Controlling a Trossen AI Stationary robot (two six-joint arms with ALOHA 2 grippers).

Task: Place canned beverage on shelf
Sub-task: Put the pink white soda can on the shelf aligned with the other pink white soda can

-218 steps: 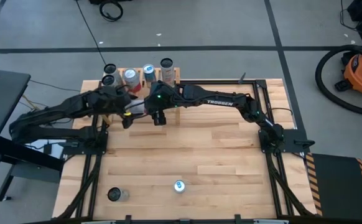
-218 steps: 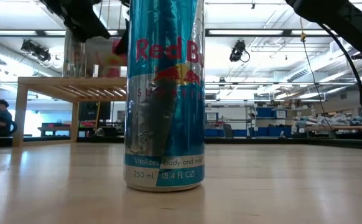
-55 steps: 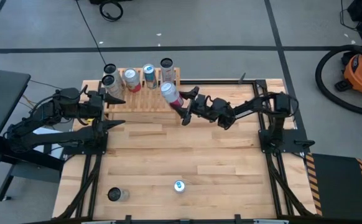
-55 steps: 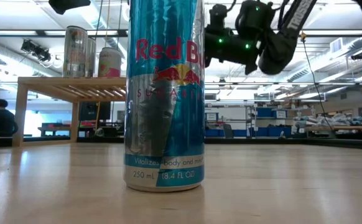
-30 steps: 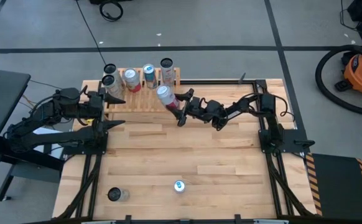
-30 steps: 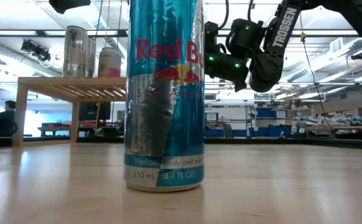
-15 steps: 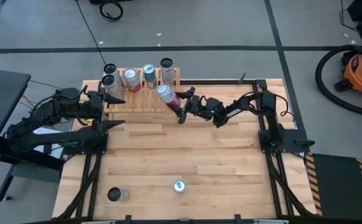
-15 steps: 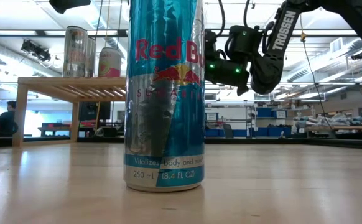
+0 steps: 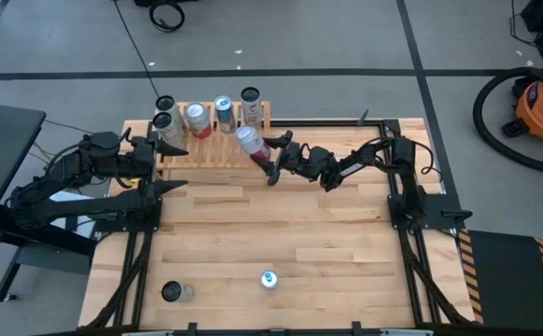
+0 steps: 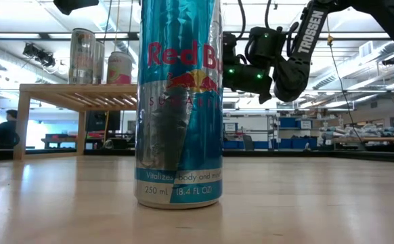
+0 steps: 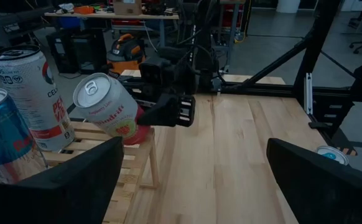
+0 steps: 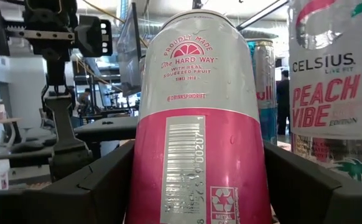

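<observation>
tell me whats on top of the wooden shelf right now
Several upright cans stand along the shelf, among them a Celsius can. The right pincer holds a tilted pink can at its end; whether its base rests on the slats is hidden.

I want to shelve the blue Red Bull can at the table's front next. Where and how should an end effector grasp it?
Grip the Red Bull can across its mid-body, coming in level from the side. It stands upright on the table with bare wood all round, and its tall, narrow, straight wall suits two fingers better than its small rimmed top.
</observation>
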